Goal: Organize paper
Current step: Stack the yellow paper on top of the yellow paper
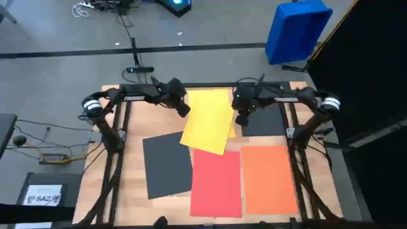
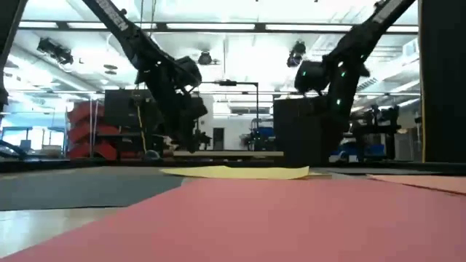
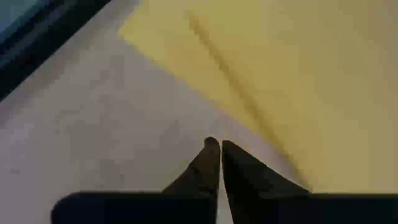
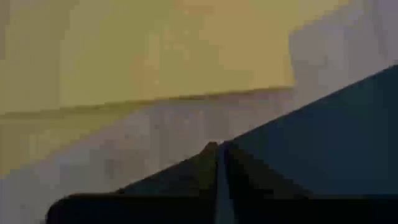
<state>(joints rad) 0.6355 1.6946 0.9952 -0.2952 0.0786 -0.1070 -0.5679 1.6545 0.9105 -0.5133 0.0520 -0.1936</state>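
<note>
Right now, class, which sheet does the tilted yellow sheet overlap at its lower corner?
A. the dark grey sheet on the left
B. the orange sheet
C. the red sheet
C: in the high view the yellow sheet lies with its lower corner over the top edge of the red sheet.

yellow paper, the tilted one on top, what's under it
The tilted yellow sheet covers a second yellow sheet, the red sheet's top edge and bare table. Anything else beneath is hidden.
</note>
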